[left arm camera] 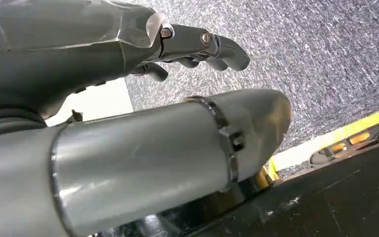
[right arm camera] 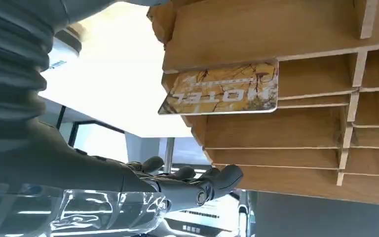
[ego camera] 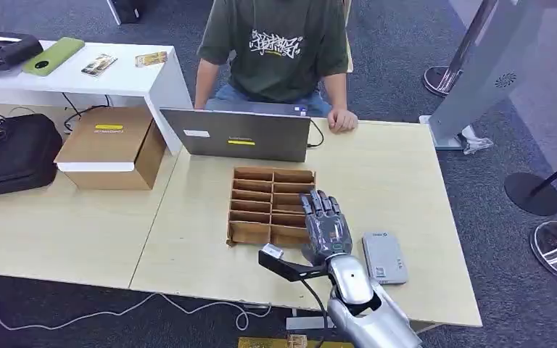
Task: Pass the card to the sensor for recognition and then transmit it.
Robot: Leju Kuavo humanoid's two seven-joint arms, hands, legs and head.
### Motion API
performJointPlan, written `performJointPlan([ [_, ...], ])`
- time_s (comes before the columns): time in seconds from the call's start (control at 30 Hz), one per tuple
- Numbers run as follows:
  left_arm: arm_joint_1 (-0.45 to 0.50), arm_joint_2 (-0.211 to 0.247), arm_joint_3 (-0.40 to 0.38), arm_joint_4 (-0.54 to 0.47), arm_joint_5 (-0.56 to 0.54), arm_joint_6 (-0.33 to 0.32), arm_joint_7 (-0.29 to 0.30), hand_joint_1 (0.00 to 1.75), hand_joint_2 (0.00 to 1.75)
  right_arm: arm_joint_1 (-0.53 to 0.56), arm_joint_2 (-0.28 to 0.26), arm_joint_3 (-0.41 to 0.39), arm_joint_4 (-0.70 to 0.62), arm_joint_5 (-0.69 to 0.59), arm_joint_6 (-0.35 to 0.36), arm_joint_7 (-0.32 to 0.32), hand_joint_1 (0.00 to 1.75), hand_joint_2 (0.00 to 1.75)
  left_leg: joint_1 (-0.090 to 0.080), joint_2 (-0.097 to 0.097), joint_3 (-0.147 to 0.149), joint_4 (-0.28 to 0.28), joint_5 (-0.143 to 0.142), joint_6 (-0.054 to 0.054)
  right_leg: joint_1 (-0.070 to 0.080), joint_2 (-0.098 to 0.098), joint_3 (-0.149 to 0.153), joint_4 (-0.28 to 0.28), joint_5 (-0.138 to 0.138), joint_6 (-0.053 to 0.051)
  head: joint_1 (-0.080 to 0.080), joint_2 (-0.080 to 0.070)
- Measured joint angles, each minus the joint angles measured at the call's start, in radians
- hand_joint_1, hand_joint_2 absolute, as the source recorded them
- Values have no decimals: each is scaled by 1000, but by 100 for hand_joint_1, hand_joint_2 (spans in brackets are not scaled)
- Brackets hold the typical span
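Right hand (ego camera: 326,226) open and empty over the wooden divider tray (ego camera: 261,206), card (right arm camera: 224,89) standing in a slot, grey sensor (ego camera: 384,257) at its 3 o'clock; left hand (left arm camera: 197,47) open, empty.

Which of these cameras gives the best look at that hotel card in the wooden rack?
The right wrist view: the card is close and sticks out of a slot in the rack, its print readable. From the head view the robot hand covers that part of the rack. The left wrist view looks at carpet instead.
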Motion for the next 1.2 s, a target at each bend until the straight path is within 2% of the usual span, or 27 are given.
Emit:
performJointPlan([
  [0.7,0,0,0,0,6,1,-1,0,0,-3,10,0,0,3,-11,0,0,175,0,0,0,0,0,0,0,0,0,0,0,0,0,0],
  [0.73,0,0,0,0,6,2,-1,0,0,-3,11,0,0,3,-11,0,9,175,0,0,0,0,0,0,0,0,0,0,0,0,0,0],
  [0.77,0,0,0,0,6,3,-1,0,0,-3,11,0,0,3,-10,0,9,175,0,0,0,0,0,0,0,0,0,0,0,0,0,0],
  [0.8,0,0,0,0,6,3,-1,0,0,-3,12,-1,0,3,-10,0,59,175,0,0,0,0,0,0,0,0,0,0,0,0,0,0],
  [0.83,0,0,0,0,6,3,-2,0,0,-3,12,-1,0,3,-10,0,127,175,0,0,0,0,0,0,0,0,0,0,0,0,0,0],
  [0.97,0,0,0,0,6,5,-3,0,0,-3,13,-2,0,12,-9,0,124,175,0,0,0,0,0,0,0,0,0,0,0,0,0,0],
  [1.03,0,0,0,0,6,6,-3,0,0,-3,15,-3,-1,18,-9,0,103,175,0,0,0,0,0,0,0,0,0,0,0,0,0,0],
  [1.2,1,0,0,0,5,6,-4,0,0,-3,16,-3,-2,18,-9,1,77,175,0,0,0,0,0,0,0,0,0,0,0,0,0,0],
])
